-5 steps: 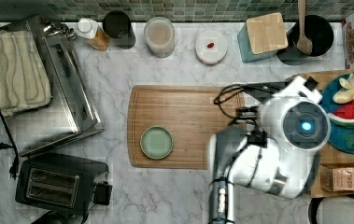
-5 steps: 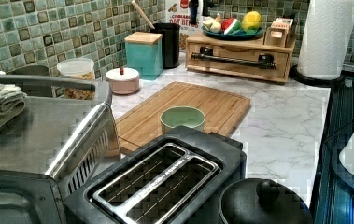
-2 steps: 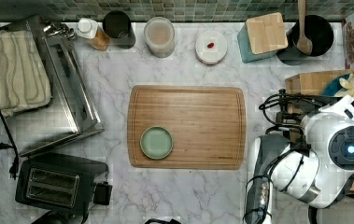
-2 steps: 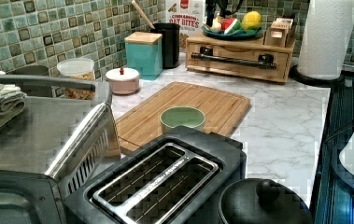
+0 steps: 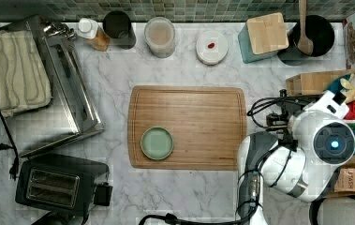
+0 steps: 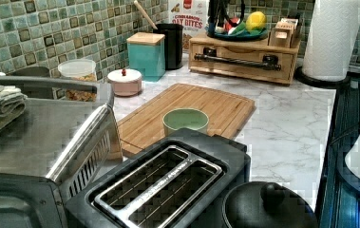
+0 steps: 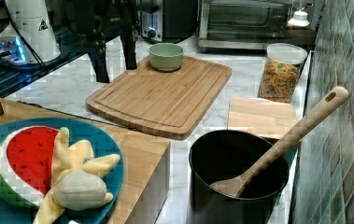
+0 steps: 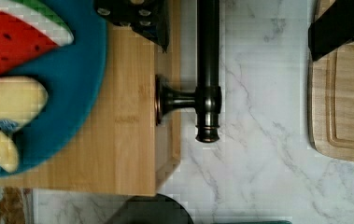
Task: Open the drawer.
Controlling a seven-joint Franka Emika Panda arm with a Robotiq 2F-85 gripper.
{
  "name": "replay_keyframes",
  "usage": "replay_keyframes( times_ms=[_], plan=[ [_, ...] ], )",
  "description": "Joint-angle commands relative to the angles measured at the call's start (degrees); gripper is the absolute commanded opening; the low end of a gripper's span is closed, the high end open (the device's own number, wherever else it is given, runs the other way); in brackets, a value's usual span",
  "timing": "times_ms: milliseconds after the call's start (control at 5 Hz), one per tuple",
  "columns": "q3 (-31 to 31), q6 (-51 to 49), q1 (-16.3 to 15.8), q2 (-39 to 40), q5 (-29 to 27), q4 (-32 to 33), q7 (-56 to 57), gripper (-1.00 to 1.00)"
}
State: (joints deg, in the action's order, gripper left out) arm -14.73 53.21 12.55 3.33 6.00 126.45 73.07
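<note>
The drawer (image 6: 244,66) is the front of a low light-wood box at the counter's back in the left view, and its black bar handle (image 6: 237,61) runs across it. The drawer looks shut. In the wrist view the handle (image 8: 208,70) and one mount (image 8: 179,99) lie below my gripper (image 8: 240,18). It is open: one dark finger (image 8: 135,14) sits over the box top, the other (image 8: 340,25) over the cutting board's edge. My gripper (image 6: 225,14) hangs above the box in the left view. In the top view the white arm (image 5: 320,150) covers the box (image 5: 313,82).
A blue plate (image 7: 114,154) with toy fruit rests on the box top. A bamboo cutting board (image 5: 198,117) holding a green bowl (image 5: 157,143) lies in front. A black pot with a wooden spoon (image 5: 313,33), a teal canister (image 5: 264,37), a paper towel roll (image 6: 332,38) and a toaster (image 5: 58,185) stand around.
The arm has swung toward the top view's right, off the cutting board and over the wooden box. The gripper has come into the left view above the box.
</note>
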Motion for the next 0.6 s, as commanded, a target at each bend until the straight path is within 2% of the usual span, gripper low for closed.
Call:
replay_keyframes(
  times_ms=[200, 400, 600],
  plan=[
    [-2.75, 1.61, 4.23, 7.53, -1.44, -1.56, 8.75, 1.0],
    [-2.84, 5.16, 4.27, 7.97, -0.54, 0.46, 6.11, 1.0],
    [-3.33, 10.52, 3.0, 8.07, -2.07, 4.22, 2.73, 1.0]
  ],
)
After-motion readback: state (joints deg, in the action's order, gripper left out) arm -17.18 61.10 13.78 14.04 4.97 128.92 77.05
